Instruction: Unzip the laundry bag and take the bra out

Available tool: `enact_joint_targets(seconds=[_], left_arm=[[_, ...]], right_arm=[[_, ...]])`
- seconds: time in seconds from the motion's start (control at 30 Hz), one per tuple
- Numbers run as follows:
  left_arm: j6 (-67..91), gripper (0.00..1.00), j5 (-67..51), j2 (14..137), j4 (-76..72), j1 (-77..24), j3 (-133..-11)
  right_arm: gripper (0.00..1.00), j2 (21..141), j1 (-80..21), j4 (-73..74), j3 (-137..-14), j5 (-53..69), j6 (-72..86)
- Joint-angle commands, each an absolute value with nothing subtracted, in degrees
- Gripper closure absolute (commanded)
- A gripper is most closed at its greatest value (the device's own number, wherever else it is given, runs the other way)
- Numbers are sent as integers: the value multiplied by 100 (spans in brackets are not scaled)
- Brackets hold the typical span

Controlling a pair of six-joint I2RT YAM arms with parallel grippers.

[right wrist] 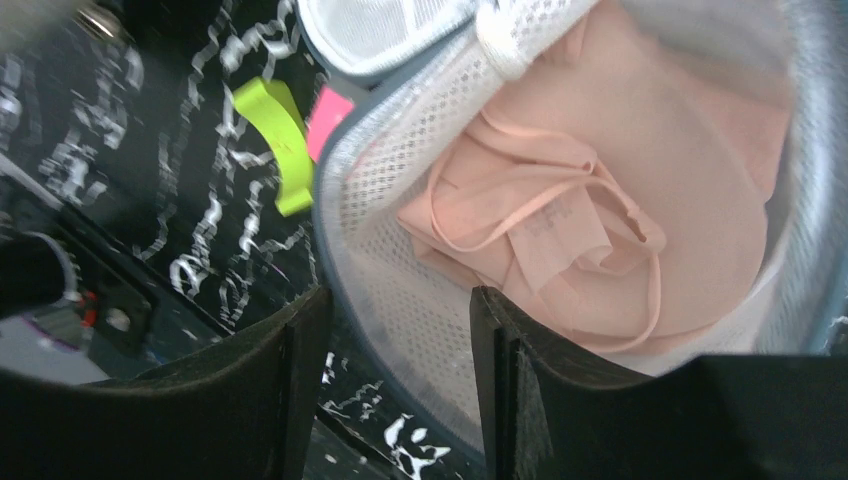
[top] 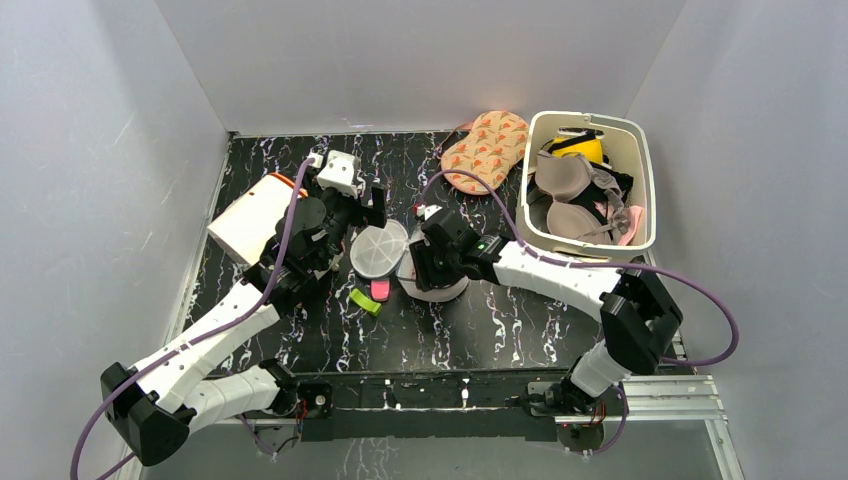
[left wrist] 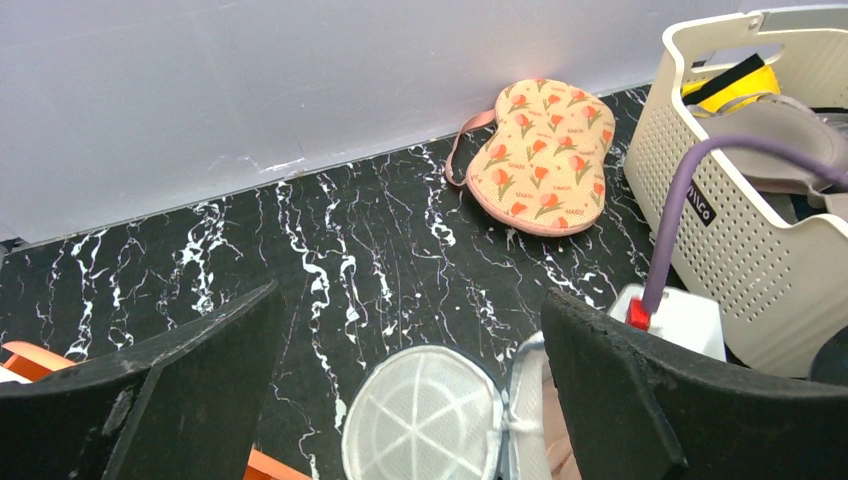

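**Right gripper astride the bag wall; bra not yet lifted**

1. Right gripper (right wrist: 398,300): fingers partly open and not clamped. The mesh wall of the laundry bag (right wrist: 390,200) runs between them, with one finger outside and one inside the mouth.
2. Bra (right wrist: 560,230): pale pink, crumpled, straps looping. It lies inside the bag, just beyond the inner finger.
3. Lid panel (left wrist: 420,420): unzipped and folded out flat beneath the left gripper (left wrist: 412,295), whose fingers are spread wide and hold nothing.
4. Lime-green piece (right wrist: 275,140): on the table, just outside the outer finger.

Handling note: unzipping looks complete and extraction remains. The right gripper would best clear the rim, bring both fingers over bunched fabric rather than a lone strap, and close on the bra only. Catching mesh would likely lift the bag too. The left gripper could press on the lid panel as an anchor.
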State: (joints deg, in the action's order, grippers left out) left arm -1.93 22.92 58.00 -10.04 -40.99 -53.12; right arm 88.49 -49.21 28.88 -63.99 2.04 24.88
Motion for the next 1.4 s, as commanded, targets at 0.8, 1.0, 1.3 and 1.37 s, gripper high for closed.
enact_joint_targets(seconds=[0.8,1.0,1.3,1.37], left_arm=[[59,2,2265,5688,-884,-4036,-5578],[140,2,2004,5738,-1011,-4027,-5520],[123,2,2110,5680,-1095,-3955,-5417],[114,2,2126,5701,-1071,-3955,-5431]], right_arm=[[46,10516,-5140,3105,-7909,-3131,2972],[59,10232,-5148,3220,-7819,-2959,2871],[36,8942,-5135,3325,-7047,-659,2120],[34,8752,-5105,3415,-6918,-409,1946]])
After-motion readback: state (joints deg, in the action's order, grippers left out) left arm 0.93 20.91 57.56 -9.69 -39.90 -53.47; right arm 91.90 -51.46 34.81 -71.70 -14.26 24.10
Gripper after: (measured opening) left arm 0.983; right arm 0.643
